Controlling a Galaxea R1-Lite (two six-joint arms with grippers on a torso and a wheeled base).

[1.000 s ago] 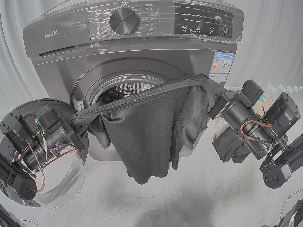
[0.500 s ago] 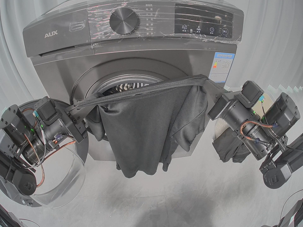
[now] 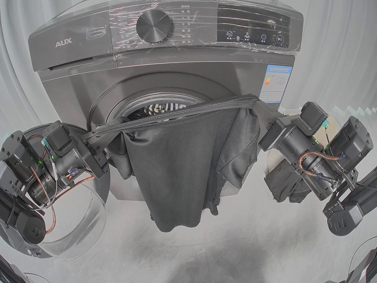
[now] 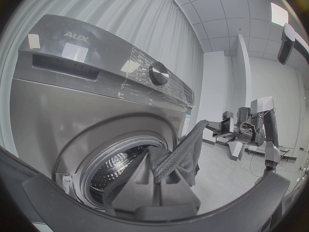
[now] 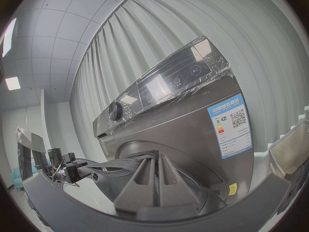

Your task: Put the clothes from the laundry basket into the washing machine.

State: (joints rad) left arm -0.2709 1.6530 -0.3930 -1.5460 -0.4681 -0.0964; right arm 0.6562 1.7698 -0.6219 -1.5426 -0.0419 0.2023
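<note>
While left tool (image 3: 95,133) and right tool (image 3: 262,110) clench the garment (image 3: 176,158), it veils the drum (image 3: 158,108).

Black garment (image 3: 184,166) hangs right across the drum opening (image 3: 165,107), and all but a sliver of drum at the upper rim is hidden. The right arm (image 3: 314,158) blocks most of the laundry basket (image 3: 273,158) and part of its dark clothes (image 3: 284,183). The open door (image 3: 74,221) is half lost behind the left arm (image 3: 35,177).

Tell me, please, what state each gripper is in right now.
The left gripper is shut on the dark garment.
The right gripper is shut on the same dark garment's other end.
</note>
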